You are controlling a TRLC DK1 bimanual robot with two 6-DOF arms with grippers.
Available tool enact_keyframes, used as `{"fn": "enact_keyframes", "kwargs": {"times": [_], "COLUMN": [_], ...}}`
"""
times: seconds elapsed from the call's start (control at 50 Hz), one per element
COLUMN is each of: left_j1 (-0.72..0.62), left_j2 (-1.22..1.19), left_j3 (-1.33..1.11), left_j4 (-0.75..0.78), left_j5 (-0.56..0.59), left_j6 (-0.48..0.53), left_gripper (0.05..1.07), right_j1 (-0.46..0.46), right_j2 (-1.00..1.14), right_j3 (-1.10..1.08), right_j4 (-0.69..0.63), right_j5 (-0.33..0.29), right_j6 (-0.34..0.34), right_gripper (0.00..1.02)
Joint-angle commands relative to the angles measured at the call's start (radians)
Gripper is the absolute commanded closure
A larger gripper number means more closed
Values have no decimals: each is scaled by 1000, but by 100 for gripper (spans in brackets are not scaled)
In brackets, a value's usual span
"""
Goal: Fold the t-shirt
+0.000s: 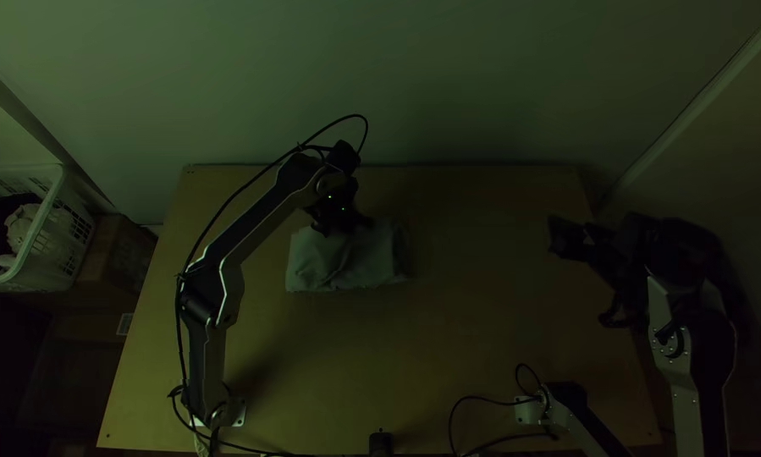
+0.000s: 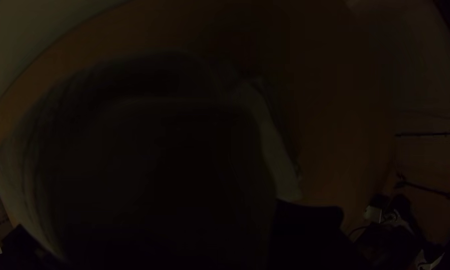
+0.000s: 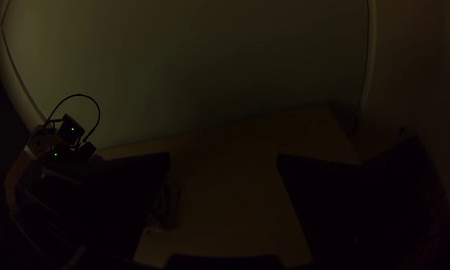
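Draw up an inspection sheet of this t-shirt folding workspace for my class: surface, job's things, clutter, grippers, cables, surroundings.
Surface: light wooden table, dimly lit.
Job's things: pale t-shirt, a compact, creased bundle left of the table's middle; number of folds cannot be told.
Clutter: small black object at the near edge; white basket holding cloth, off the table's left side.
Grippers: left gripper at the t-shirt's far edge, grip cannot be told; right gripper open, nothing between its fingers.
Cables: one loops along the left arm; others by the right arm's base.
Surroundings: pale wall beyond the far edge.
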Motion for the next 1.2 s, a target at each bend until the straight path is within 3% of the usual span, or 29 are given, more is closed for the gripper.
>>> {"fn": "enact_keyframes", "kwargs": {"times": [0.0, 0.18, 0.22, 0.3, 0.36, 0.66, 0.94, 1.1, 1.18], "left_j1": [-36, -79, -93, -126, -157, -232, -183, -97, -42], "left_j2": [48, 126, 137, 157, 161, 82, -10, -98, -153], "left_j3": [60, 106, 109, 127, 135, 138, 136, 127, 122], "left_j4": [-16, -14, -11, -5, 19, 134, 159, 173, 185], "left_j5": [-21, -48, -48, -48, -48, -22, -25, -35, -42], "left_j6": [-26, -43, -44, -46, -47, -83, -43, -30, -27], "left_gripper": [105, 101, 87, 45, 8, 9, 9, 9, 9], "right_j1": [-9, -9, -9, -9, -7, -6, 6, 10, 10], "right_j2": [-24, -42, -45, -51, -54, -54, -22, 2, 5], "right_j3": [-27, -47, -52, -67, -83, -130, -147, -141, -144], "right_j4": [3, 3, 3, 3, 7, 38, 96, 164, 225], "right_j5": [4, 4, 4, 4, 4, 4, 5, 5, 5], "right_j6": [19, 29, 30, 33, 33, 32, 23, -27, -100], "right_gripper": [4, 4, 4, 4, 4, 4, 4, 4, 4]}}
